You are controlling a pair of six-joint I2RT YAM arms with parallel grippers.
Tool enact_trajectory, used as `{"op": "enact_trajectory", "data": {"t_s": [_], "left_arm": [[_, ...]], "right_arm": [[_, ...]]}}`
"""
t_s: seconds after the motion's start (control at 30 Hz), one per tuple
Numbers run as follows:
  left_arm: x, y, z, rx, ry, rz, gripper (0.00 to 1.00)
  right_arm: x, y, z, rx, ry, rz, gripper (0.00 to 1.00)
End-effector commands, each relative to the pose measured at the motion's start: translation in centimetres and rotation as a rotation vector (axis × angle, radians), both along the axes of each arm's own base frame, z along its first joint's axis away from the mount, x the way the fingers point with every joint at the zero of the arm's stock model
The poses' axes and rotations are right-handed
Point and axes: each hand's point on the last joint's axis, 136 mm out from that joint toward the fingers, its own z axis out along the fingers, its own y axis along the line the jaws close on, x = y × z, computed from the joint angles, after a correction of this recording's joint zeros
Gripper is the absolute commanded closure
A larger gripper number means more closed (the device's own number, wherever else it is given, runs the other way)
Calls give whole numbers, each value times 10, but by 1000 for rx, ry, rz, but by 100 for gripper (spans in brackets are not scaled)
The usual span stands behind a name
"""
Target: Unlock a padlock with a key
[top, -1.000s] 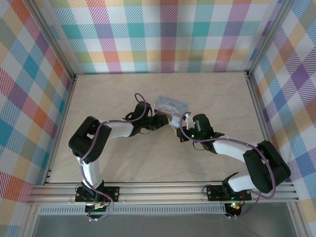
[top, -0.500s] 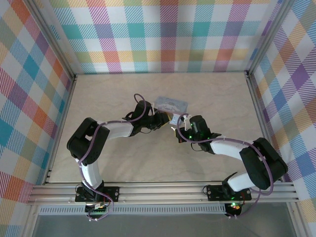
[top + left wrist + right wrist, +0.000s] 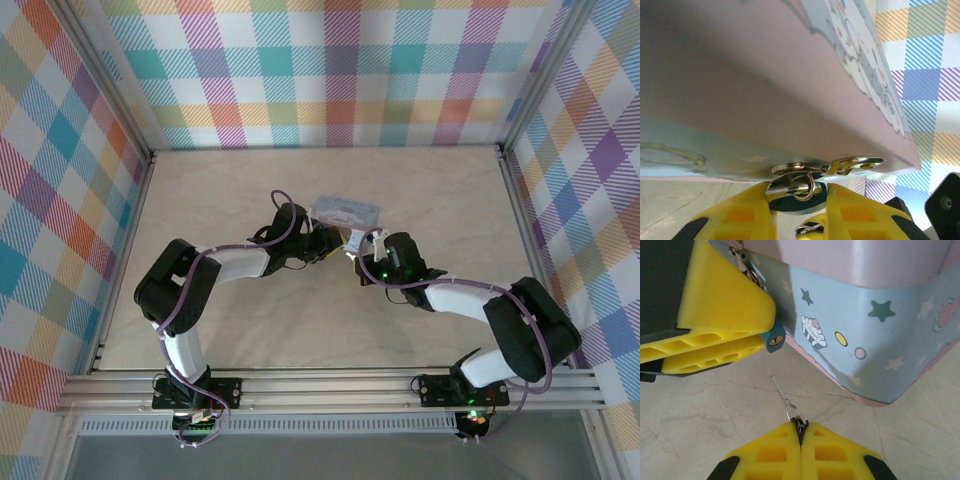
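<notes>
The tiny blue padlock (image 3: pixel 790 200) hangs from a silver hasp (image 3: pixel 840 165) on the pastel box (image 3: pixel 348 211). My left gripper (image 3: pixel 797 207) is shut on the padlock's body, one yellow finger on each side. In the right wrist view the padlock's underside (image 3: pixel 774 340) with its keyhole pokes out at the tip of the left gripper's fingers (image 3: pixel 720 310). My right gripper (image 3: pixel 801 434) is shut on a small ring carrying a thin silver key (image 3: pixel 781 394). The key points up toward the keyhole, its tip a short gap below it and not touching it.
The box's pale blue cartoon-printed wall (image 3: pixel 875 330) stands just right of the key. Beige marble-patterned table (image 3: pixel 250 320) spreads around both arms. Plaid walls (image 3: pixel 330 70) enclose the workspace on three sides. The two grippers (image 3: pixel 338 243) (image 3: pixel 358 262) nearly meet in front of the box.
My right gripper has shifted slightly left and toward the box, bringing the key closer to the padlock. The left gripper has held its place on the padlock.
</notes>
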Motion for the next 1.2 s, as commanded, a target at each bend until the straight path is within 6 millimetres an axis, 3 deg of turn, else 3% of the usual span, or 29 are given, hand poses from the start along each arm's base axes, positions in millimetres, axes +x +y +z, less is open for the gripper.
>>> {"op": "enact_trajectory", "data": {"t_s": [0.0,1.17], "left_arm": [[3,-8,31,-41,-44,2,78],[2,-11,29,-30,-38,2,79]], "right_arm": [[13,5,11,18,-29,-26,100],[25,16,16,76,-43,-38,100]]}}
